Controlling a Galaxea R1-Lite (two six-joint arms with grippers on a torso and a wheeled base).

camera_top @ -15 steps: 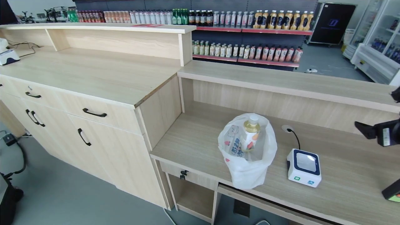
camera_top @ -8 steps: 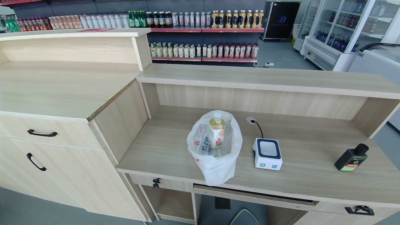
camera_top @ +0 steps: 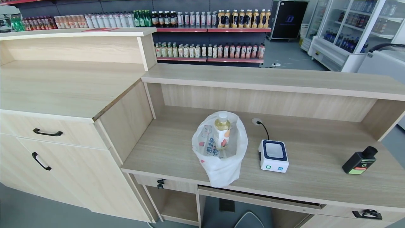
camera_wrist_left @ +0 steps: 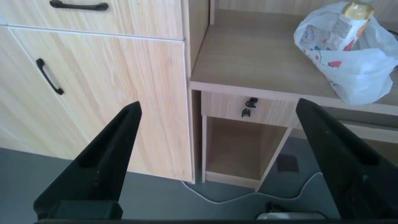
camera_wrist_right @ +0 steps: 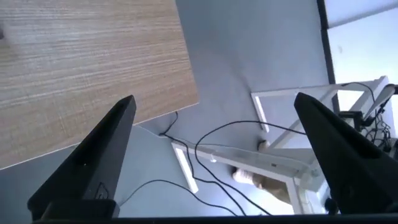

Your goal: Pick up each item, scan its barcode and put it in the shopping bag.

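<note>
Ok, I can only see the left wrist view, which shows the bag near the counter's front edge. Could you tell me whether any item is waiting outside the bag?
Observer: Yes, one dark bottle with a black cap sits on the counter, far to the robot's right.
Operator: Thank you. Where is the scanner relative to the bag?
Observer: The scanner sits just to the right of the shopping bag, apart from it, with its window facing up.
Operator: Is the right gripper free to fetch that bottle?
Observer: The right gripper is open and empty. Its wrist view shows it past the counter's corner, with floor below.
</note>
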